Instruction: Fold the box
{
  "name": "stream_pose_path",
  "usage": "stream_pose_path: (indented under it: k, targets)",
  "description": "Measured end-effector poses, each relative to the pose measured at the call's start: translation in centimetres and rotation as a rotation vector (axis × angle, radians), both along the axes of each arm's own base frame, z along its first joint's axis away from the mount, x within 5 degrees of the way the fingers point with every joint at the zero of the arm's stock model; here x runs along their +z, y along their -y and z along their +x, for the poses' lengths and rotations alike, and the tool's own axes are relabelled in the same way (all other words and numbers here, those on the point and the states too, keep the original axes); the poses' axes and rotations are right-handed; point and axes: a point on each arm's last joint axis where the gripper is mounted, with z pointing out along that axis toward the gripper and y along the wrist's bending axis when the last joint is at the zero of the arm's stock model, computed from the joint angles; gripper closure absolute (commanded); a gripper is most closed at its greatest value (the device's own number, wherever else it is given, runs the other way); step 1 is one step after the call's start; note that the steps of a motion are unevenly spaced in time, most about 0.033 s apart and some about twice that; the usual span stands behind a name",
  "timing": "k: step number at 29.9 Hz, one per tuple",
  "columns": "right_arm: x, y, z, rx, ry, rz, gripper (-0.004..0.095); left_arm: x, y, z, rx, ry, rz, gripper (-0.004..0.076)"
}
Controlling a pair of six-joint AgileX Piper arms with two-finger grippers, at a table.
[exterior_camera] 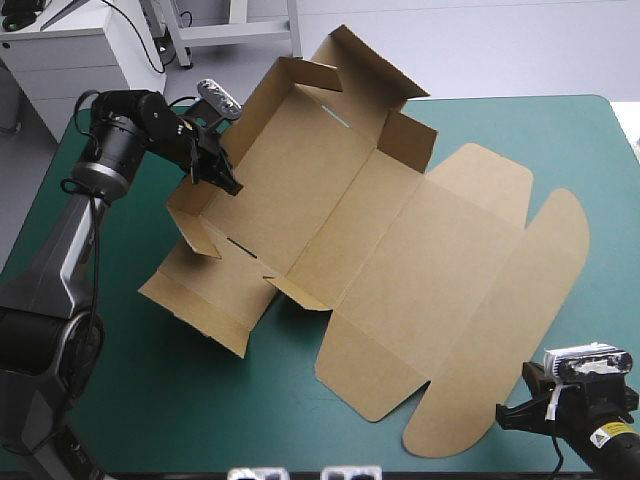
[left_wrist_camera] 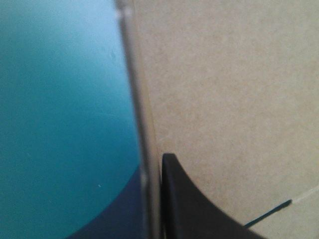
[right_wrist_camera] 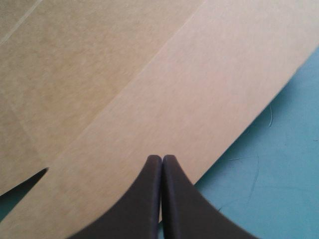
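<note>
the brown box (exterior_camera: 400, 260) is lain across the middle of the teal-green table cover (exterior_camera: 120, 400), only partly formed: its left wall (exterior_camera: 240, 135) and far wall (exterior_camera: 360, 70) are raised, while the lid (exterior_camera: 480, 250) is spread flat towards the right and the near flap (exterior_camera: 200, 295) is splayed outwards on the cover. the left gripper (exterior_camera: 222, 172) is clamped on the left wall, the board's edge being seen between its black fingers (left_wrist_camera: 199, 209) in the left wrist view. the right gripper (exterior_camera: 510, 412) is held at the lid's near right edge with its fingers pressed together; no board can be made out between them, so the lid is judged not to be gripped.

since the sheet appears to be pinned by nothing else, the whole box could be dragged or swung across the cover if the wall is pulled further. the wall could also be slipped from the pinch and dropped flat, or be creased off its scored line if it is pushed at an angle.
</note>
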Motion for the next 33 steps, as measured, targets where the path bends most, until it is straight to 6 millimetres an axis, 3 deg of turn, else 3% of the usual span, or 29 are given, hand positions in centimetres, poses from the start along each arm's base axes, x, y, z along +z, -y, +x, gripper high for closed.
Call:
stream_pose_path:
  k: [10, 19, 27, 33]
  targets:
    - [0.0, 0.0, 0.0, 0.0, 0.0, 0.0, 0.0928, 1.8, 7.7, -2.4, -0.219, 0.289, 0.225, 0.0732]
    - [0.0, 0.0, 0.0, 0.0, 0.0, 0.0, 0.0928, 2.9, 14.4, -6.0, -0.414, 0.511, 0.388, 0.0732]
    - [0.0, 0.0, 0.0, 0.0, 0.0, 0.0, 0.0928, 3.2, 17.8, -8.8, -0.505, 0.578, 0.4, 0.0733]
    - [0.5, 0.0, -0.1, -0.003, 0.014, 0.004, 0.0928, 2.3, 19.3, -8.7, -0.449, 0.613, 0.405, 0.0732]
